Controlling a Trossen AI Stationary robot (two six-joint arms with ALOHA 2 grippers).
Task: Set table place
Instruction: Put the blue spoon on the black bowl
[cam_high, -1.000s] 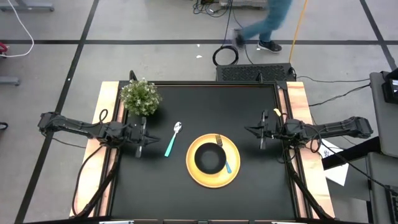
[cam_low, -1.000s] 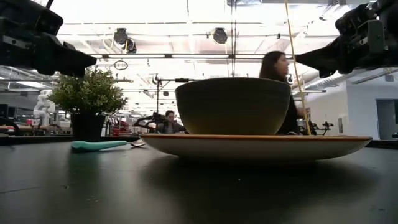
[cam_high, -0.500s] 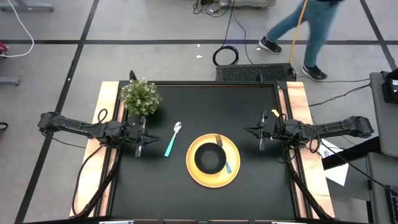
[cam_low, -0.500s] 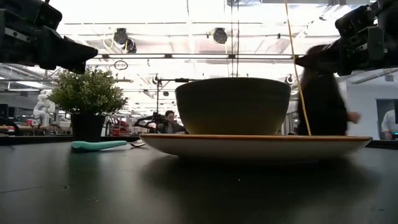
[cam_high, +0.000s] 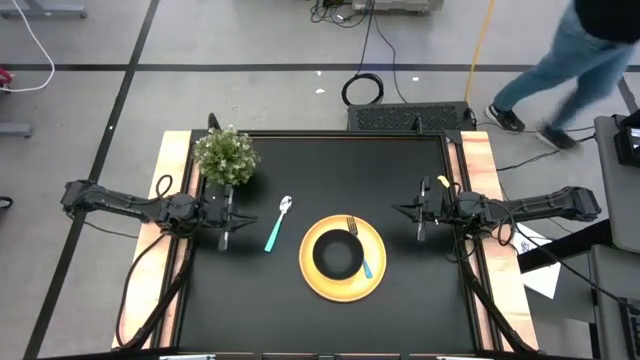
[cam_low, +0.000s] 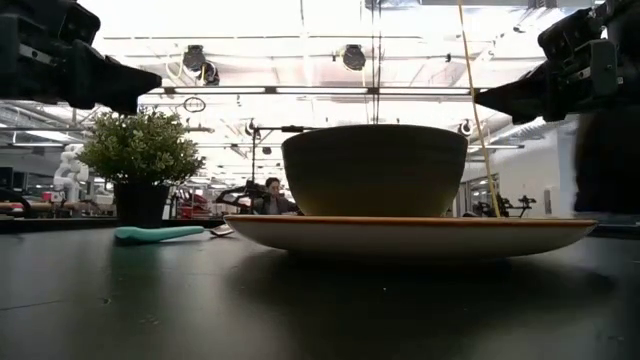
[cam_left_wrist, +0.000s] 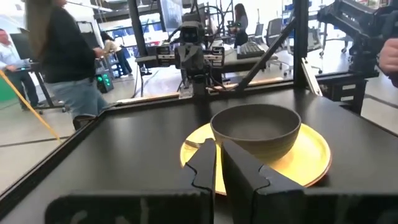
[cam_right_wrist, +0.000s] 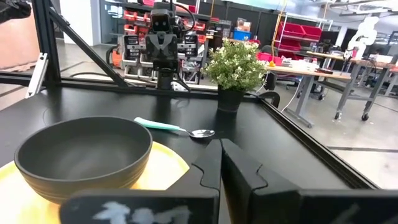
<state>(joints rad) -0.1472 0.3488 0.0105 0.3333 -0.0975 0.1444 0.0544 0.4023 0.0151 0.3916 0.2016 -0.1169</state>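
Yellow round plate (cam_high: 343, 259) is sitting mid-surface carrying the black bowl (cam_high: 337, 254) and teal-handled fork (cam_high: 360, 250). Both empty claws, left claw (cam_high: 226, 219) nearly closed, right claw (cam_high: 419, 213) closed, are hovering; judging by that, the fork wants lifting out next.

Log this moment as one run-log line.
left gripper: shut, empty, beside spoon | right gripper: shut, empty, right of plate | bowl: on plate | fork: on plate

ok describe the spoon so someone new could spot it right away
On the black table, look left of the yellow plate, below the potted plant. The spoon lies alone on the bare tabletop, teal handle, metal end toward the plant; the fork rests on the plate.
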